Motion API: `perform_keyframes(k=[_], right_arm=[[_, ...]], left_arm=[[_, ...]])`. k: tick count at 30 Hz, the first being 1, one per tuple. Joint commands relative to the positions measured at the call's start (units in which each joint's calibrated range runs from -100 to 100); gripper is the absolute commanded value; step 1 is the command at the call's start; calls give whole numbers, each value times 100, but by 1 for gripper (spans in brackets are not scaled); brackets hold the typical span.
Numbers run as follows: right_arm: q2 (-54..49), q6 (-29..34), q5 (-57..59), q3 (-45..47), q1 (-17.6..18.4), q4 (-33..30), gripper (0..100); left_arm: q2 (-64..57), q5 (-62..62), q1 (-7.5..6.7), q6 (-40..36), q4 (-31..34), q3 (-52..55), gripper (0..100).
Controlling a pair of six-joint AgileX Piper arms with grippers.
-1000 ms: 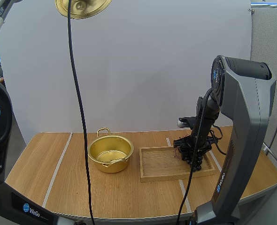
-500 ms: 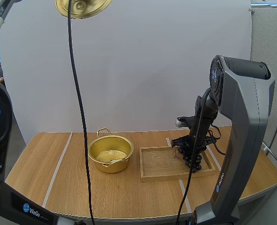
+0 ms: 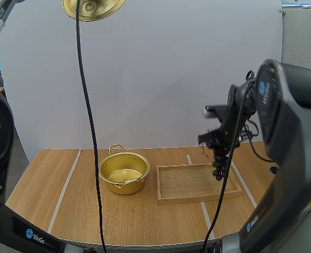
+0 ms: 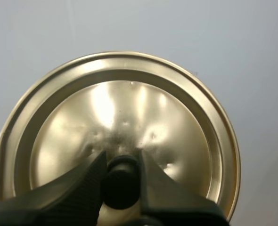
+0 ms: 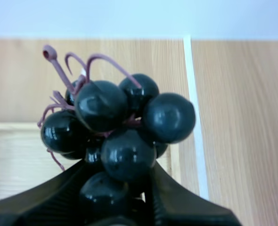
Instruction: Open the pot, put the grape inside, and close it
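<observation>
**Grapes lifted clear of the tray**

The bunch of grapes [image 3: 217, 163] is pinched by the right end effector [image 3: 214, 142] and now hangs well above the wooden tray [image 3: 197, 197], where a second ago it was still on the wood. It is judged light, glossy and loosely jointed, so a hold near the stems is favoured. The lid [image 4: 115, 117] is clamped by its knob in the left end effector [image 4: 121, 176], high above the open pot [image 3: 124, 173].

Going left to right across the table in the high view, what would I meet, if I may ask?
White tape strip → pot → wooden tray. The bunch of grapes in the right gripper hangs above the tray's right part, so it is left out.
</observation>
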Motion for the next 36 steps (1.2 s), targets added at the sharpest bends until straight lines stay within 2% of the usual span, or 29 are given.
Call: perform_keyframes(k=[1,4,10,22,28,36], right_arm=[[-519,-95,133,-1,36,198,0],[-862,-253,361,-80,240,235,0],[-1041,-158,1061,-578,818,235,0],[-681,85,980,-1061,1926,235,0],[-265,85,770,-1240,2311,235,0],[464,85,693,-1827,2574,225,0]], left_arm=[[-53,-212,-17,-35,54,-46,0],[-53,-212,-17,-35,54,-46,0],[-53,-212,-17,-35,54,-46,0],[-53,-212,-17,-35,54,-46,0],[-53,-212,-17,-35,54,-46,0],[-53,-212,-17,-35,54,-46,0]])
